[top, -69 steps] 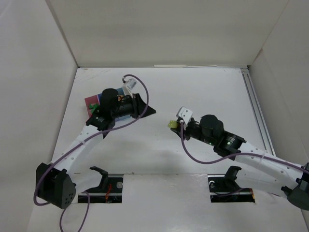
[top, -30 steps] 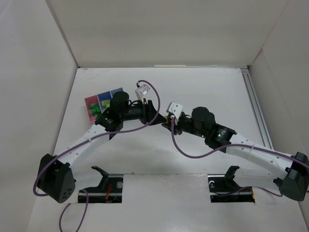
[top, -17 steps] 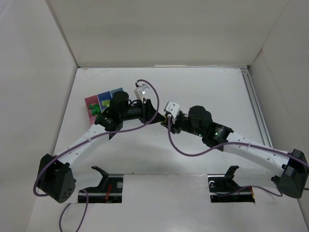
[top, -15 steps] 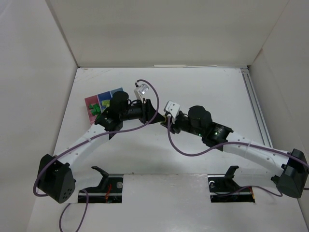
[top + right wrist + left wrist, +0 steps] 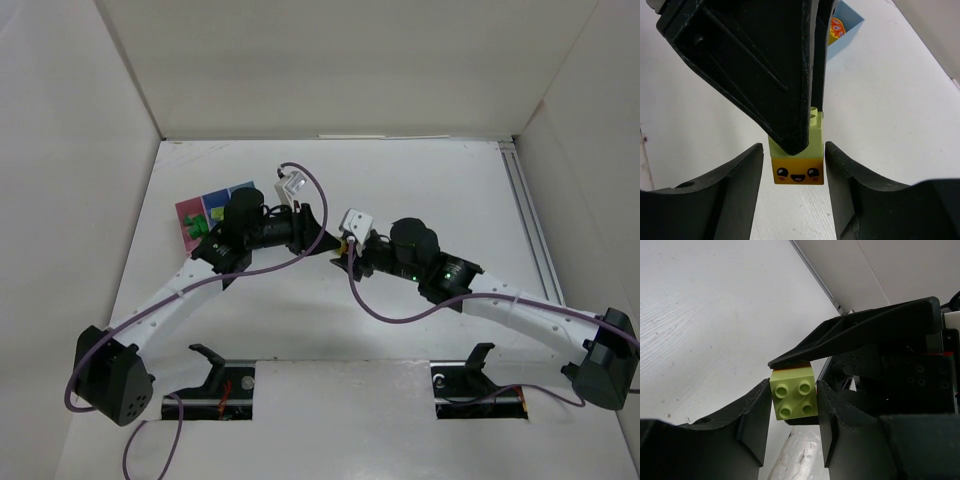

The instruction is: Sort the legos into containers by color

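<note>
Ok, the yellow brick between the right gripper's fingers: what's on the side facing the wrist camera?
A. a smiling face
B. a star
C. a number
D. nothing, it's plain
A: the right wrist view shows the yellow brick between the right gripper fingers printed with a smiling face and pink cheeks, with a light green brick stacked on it.

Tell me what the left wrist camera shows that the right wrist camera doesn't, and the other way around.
Only the left wrist view shows the four studs on the light green end of the brick, sitting between the fingers of the left gripper. Only the right wrist view shows the smiling face on the brick's yellow end, between the fingers of the right gripper, plus a blue container behind. Both show the same brick, the other arm's black fingers reaching over it, and the white table.
</note>
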Available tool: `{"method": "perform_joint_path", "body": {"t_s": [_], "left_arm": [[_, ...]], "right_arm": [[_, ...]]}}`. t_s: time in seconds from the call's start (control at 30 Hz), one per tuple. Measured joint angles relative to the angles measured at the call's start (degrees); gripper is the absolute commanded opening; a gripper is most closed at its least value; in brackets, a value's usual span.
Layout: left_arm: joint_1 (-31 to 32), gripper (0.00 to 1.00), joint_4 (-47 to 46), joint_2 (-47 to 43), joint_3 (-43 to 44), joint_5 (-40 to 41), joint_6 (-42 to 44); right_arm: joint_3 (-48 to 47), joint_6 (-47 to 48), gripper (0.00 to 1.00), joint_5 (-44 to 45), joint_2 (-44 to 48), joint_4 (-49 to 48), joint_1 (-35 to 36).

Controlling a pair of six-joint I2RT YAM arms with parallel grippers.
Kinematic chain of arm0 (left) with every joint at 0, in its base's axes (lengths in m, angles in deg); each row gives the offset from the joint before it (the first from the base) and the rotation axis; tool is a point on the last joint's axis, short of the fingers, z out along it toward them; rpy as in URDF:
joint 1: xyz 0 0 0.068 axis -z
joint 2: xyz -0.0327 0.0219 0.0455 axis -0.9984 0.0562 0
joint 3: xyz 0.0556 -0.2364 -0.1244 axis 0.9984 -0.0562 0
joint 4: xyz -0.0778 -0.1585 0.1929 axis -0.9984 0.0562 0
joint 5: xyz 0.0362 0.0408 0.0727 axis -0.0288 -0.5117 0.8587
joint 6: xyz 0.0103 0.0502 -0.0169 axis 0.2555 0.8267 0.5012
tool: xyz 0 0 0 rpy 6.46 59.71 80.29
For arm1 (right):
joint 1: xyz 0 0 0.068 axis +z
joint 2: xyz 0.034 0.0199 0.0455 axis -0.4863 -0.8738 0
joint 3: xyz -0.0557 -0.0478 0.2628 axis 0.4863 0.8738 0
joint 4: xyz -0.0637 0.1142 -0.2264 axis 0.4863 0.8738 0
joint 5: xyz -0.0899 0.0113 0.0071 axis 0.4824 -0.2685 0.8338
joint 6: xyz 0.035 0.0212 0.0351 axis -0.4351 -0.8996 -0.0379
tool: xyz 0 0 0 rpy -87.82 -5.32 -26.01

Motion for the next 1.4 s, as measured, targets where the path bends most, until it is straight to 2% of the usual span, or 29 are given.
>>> {"method": "perform_joint_path", "body": {"t_s": [0.13, 0.27, 0.3, 0.43, 0.5, 0.53, 0.67, 0.83, 1.0, 1.17, 1.27, 1.4], "left_arm": [[0.0, 0.06, 0.42, -0.57, 0.09, 0.74, 0.37], [0.0, 0.06, 1.03, -0.81, 0.11, 1.01, 0.7], [0.0, 0.06, 1.14, -0.83, 0.13, 1.05, 0.61], [0.15, 0.06, 1.22, -0.87, 0.35, 1.16, 0.37], [0.26, 0.06, 1.18, -0.87, 0.42, 1.05, 0.33], [0.26, 0.05, 1.18, -0.87, 0.46, 1.03, 0.33], [0.28, 0.04, 1.22, -0.87, 0.48, 1.31, 0.33], [-0.59, 0.02, 2.95, -0.98, 1.09, 0.85, 0.26], [-6.34, 0.02, 5.03, -2.54, 1.66, 4.76, 1.36], [-7.85, 0.03, 6.69, -4.39, 2.45, 8.81, 2.19], [-7.87, 0.05, 10.27, -4.66, 3.98, 18.03, 1.7], [-9.35, 0.05, 18.36, -2.23, 8.13, 36.0, -1.86]], "right_arm": [[0.0, 0.02, 0.58, 0.2, 0.0, 0.13, 0.0], [0.0, 0.11, 0.44, 1.05, 0.26, 0.55, 0.0], [0.0, 0.11, 0.37, 1.14, 0.46, 0.7, 0.0], [0.0, 0.7, 0.29, 1.53, 1.09, 1.33, 0.0], [0.0, 0.96, 0.22, 1.53, 1.33, 1.55, 0.0], [0.0, 1.25, 0.13, 1.53, 1.38, 1.55, 0.0], [0.02, 1.77, 0.02, 1.49, 1.44, 1.55, 0.0], [2.45, 1.27, 0.0, 1.66, 3.26, 0.33, 0.02], [8.39, -1.75, 0.0, 2.62, 9.11, 3.1, -0.02], [11.19, -3.5, 0.0, 3.74, 13.31, 4.98, -0.02], [11.17, -4.07, 0.0, 5.09, 14.1, 5.03, -0.02], [11.17, -4.66, 0.0, 7.23, 13.75, 5.14, -0.02]]}}
